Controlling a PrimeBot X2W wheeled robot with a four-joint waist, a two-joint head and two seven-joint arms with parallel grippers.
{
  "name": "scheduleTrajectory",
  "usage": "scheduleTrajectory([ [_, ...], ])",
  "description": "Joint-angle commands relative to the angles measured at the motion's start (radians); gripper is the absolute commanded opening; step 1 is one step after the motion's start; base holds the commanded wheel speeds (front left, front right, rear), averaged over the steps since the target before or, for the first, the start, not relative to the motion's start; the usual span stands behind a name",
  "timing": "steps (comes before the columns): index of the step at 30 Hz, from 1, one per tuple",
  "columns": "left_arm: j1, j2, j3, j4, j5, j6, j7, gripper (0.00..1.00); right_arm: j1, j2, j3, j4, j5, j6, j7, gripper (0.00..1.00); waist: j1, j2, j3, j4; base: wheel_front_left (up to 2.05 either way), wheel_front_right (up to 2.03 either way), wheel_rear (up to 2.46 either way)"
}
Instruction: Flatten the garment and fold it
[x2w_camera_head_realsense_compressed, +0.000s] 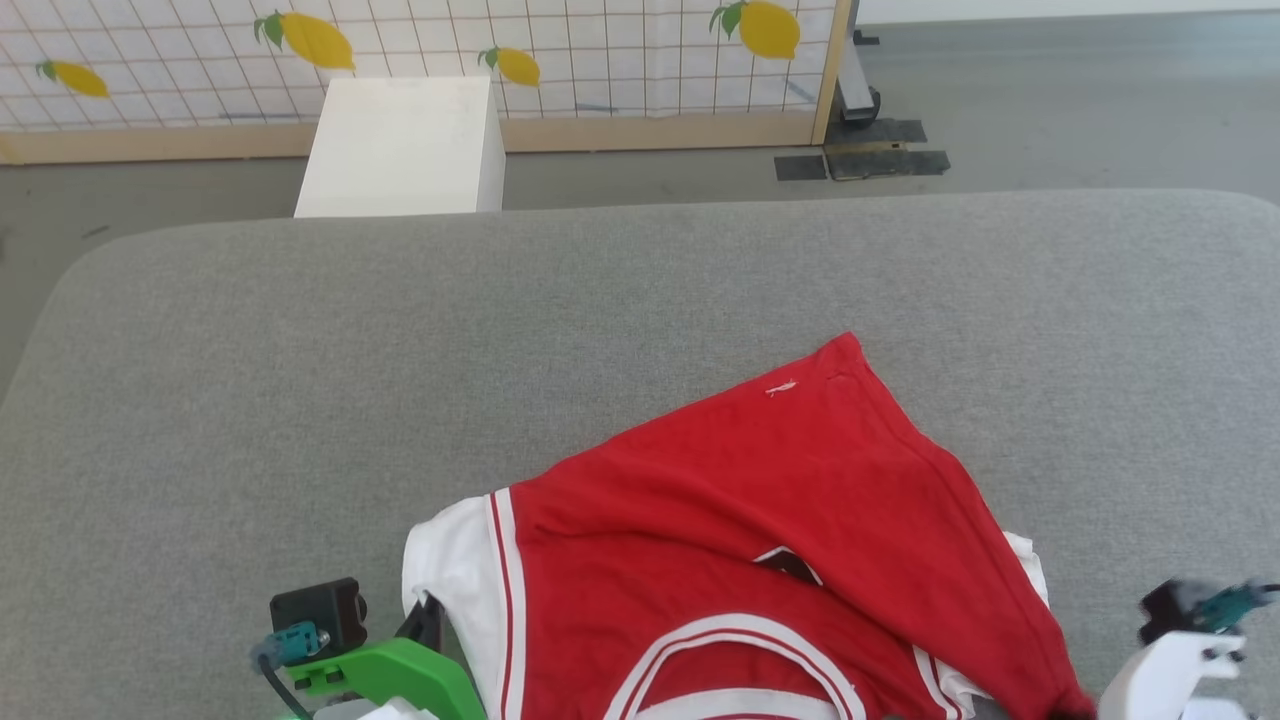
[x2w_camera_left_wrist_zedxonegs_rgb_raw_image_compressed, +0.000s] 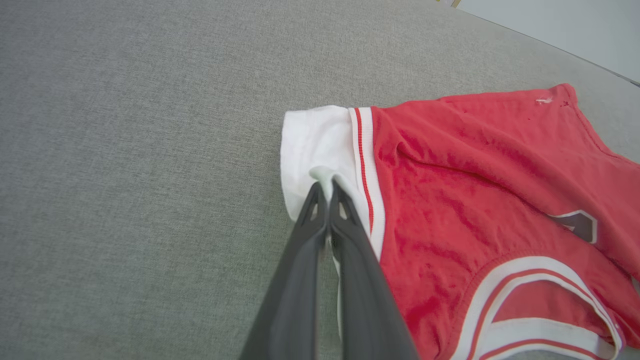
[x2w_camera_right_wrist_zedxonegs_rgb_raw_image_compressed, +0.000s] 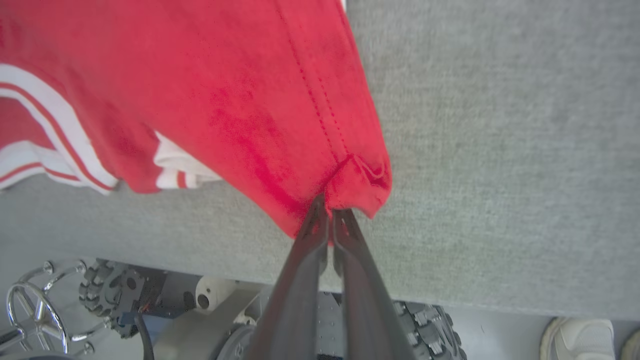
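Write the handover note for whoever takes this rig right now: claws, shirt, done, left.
Grips: the left claw is shut on the white sleeve. The right claw is shut on a red hem corner, close to the near edge of the grey surface.
Where: the garment lies rumpled on the near part of that surface, red cloth lapped slantwise over itself, collar towards the robot.
Done: both grips taken.
Left: pull it flat, then fold it.
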Motion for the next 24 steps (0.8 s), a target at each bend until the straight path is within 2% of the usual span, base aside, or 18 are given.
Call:
scheduleTrajectory([
  [1, 0.013, 0.005, 0.005, 0.006, -0.009, -0.006, -0.009, 0.00, -0.020, 0.013, -0.020, -0.017, 0.009, -0.001, -0.051, 1.00, 0.0001, 0.0000, -0.011, -0.005, 0.00, 0.00, 0.00],
  [6, 0.013, 0.008, 0.008, 0.008, -0.011, -0.004, -0.011, 0.00, -0.123, 0.029, -0.073, -0.092, 0.057, -0.001, -0.340, 1.00, 0.0001, 0.0000, -0.015, -0.006, 0.00, 0.00, 0.00],
  [11, 0.004, 0.010, 0.006, 0.005, -0.008, -0.004, -0.013, 0.00, -0.238, -0.002, -0.031, -0.075, 0.080, -0.001, -0.554, 1.00, 0.0001, 0.0000, 0.001, -0.002, 0.00, 0.00, 0.00],
  [17, -0.029, 0.009, -0.012, -0.008, 0.009, -0.007, -0.008, 0.00, -0.433, -0.055, 0.058, 0.066, 0.072, -0.001, -0.626, 1.00, 0.0001, 0.0000, 0.060, 0.038, 0.00, 0.00, 0.00],
  [20, -0.049, 0.005, -0.022, -0.018, 0.020, -0.002, -0.005, 0.00, -0.540, -0.083, 0.107, 0.159, 0.049, -0.001, -0.615, 1.00, 0.0001, 0.0000, 0.100, 0.072, 0.00, 0.00, 0.00],
  [24, -0.075, -0.005, -0.038, -0.028, 0.035, 0.002, -0.005, 0.00, -0.678, -0.116, 0.191, 0.279, 0.022, -0.001, -0.544, 1.00, 0.0001, 0.0000, 0.156, 0.120, 0.00, 0.00, 0.00],
])
